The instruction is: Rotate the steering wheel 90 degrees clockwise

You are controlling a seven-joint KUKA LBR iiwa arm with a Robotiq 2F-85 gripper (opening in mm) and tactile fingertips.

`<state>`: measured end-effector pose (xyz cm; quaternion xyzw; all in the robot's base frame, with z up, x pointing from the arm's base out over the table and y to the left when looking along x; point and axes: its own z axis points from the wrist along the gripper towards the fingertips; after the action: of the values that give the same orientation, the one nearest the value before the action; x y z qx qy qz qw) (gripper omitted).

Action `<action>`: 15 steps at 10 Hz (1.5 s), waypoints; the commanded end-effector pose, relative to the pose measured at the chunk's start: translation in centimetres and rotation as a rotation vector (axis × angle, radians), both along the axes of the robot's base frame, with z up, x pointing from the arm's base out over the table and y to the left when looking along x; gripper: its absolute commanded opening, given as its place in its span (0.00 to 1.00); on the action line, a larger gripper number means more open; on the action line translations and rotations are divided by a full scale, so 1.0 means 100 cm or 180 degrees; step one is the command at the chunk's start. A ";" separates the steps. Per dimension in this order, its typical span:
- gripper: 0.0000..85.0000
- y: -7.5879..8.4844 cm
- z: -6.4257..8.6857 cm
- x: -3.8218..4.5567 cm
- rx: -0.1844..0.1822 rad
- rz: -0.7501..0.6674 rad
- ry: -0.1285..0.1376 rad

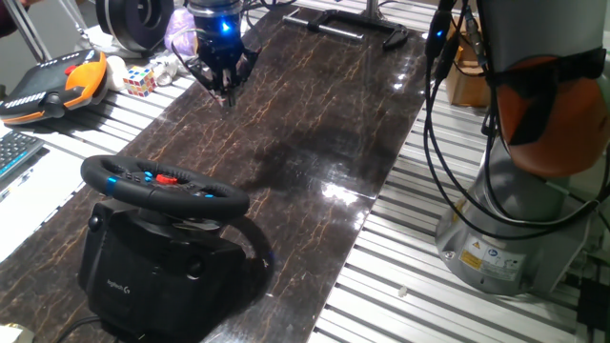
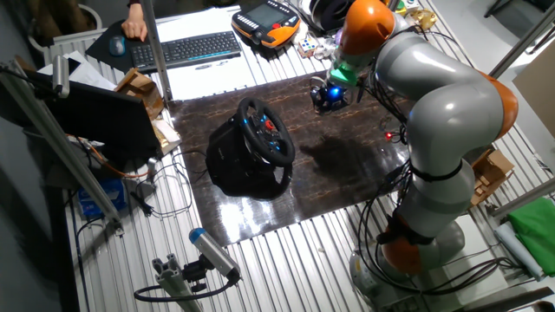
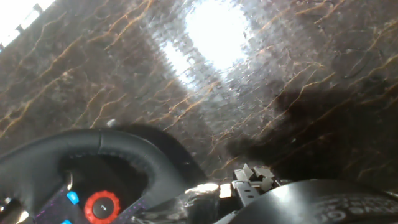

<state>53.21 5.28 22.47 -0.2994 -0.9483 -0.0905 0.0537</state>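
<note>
The steering wheel [image 1: 162, 181] is a black round rim with blue and red hub buttons, mounted on a bulky black base [image 1: 157, 276] at the near end of the dark marble board [image 1: 324, 133]. In the other fixed view the steering wheel [image 2: 264, 130] faces the arm. My gripper [image 1: 227, 93] hangs above the far part of the board, well apart from the wheel, its fingers drawn together to a point with nothing in them. In the hand view the steering wheel [image 3: 124, 146] fills the lower left, with its red hub button [image 3: 101, 205] showing.
An orange-and-black handheld controller [image 1: 57, 81] and a small colour cube [image 1: 138, 79] lie at the far left. A keyboard [image 2: 186, 49] sits left of the board. A black metal bar [image 1: 353, 24] lies at the far end. The arm's base [image 1: 505, 238] and its cables stand on the right.
</note>
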 end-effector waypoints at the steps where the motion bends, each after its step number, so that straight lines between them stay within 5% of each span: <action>1: 0.01 0.001 0.000 -0.0006 0.0070 -0.0059 0.0014; 7: 0.01 0.004 0.001 -0.0043 0.0086 -0.0090 0.0096; 14: 0.01 0.004 0.001 -0.0032 0.0044 -0.0056 0.0073; 15: 0.01 0.004 0.001 -0.0032 0.0181 -0.0043 0.0102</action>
<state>52.89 5.73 22.55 -0.3050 -0.9427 -0.1117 0.0760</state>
